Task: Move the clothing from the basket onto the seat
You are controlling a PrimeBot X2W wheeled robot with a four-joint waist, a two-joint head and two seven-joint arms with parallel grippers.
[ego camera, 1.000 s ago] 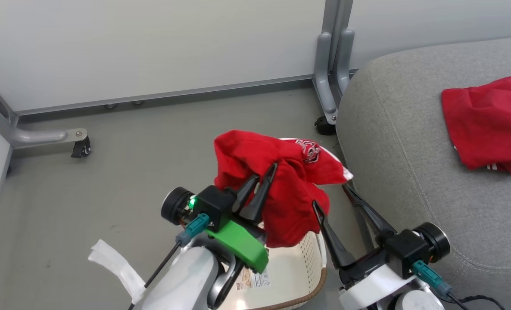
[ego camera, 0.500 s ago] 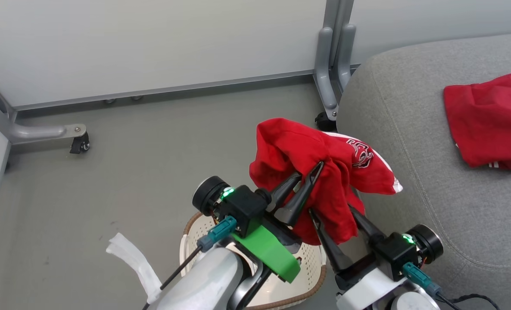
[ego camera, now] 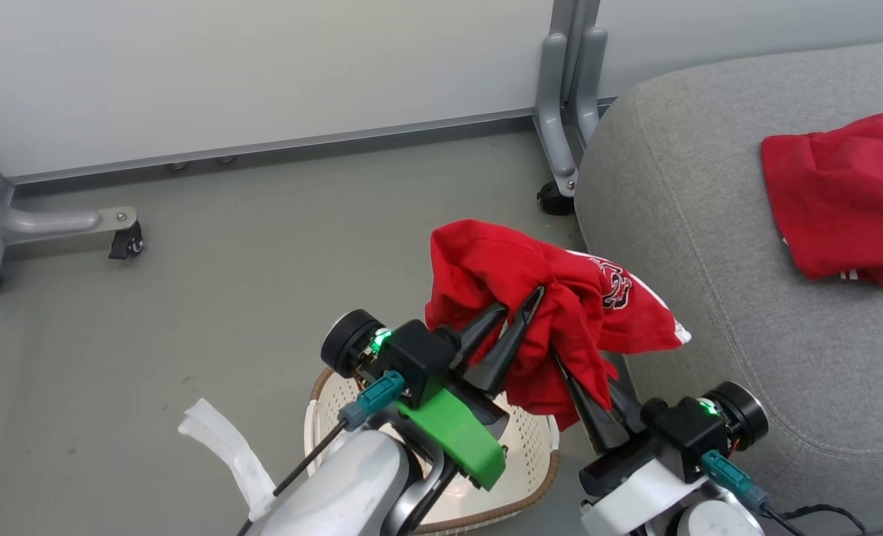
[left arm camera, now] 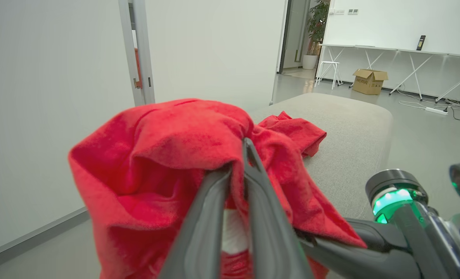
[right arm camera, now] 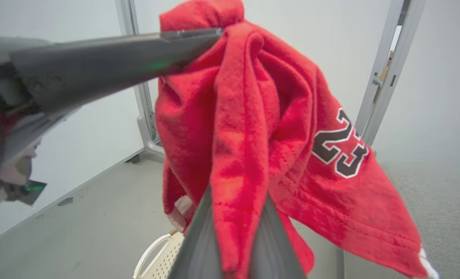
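Carrying the held garment [ego camera: 501, 268] between both pincers, raised clear of the basket [ego camera: 321, 406] at 6 o'clock in the head view. Judged mid-transfer: out of the basket, not yet laid on the seat.

Noted left pincer [ego camera: 523, 296] clenched on a bunched upper fold, probably taking the weight high to bring the hem above the basket rim. Noted right pincer [ego camera: 583, 387] at 5 o'clock of that fold, likewise clenched, grasping a lower hanging fold. Presumably gripped there to stop loose cloth dragging and to spread it for laydown.

Located seat [ego camera: 709, 260] at 3 o'clock, just beside the held garment. Trailing white-trimmed corner overlapping the seat edge in the head view; cannot tell whether touching. Logged second garment [ego camera: 843, 193] crumpled on the seat at 2 o'clock, well apart from the first.

View comparison:
- From left wrist view, confirmed cloth pinched tight between own fingers [left arm camera: 204, 224], a detail half buried in folds from above.
- From right wrist view, read printed number 23 [right arm camera: 340, 143] on the draped panel, a mere squiggle from the head.
- Also spotted a white basket handle [right arm camera: 156, 248] at 7 o'clock, directly beneath the hanging cloth.
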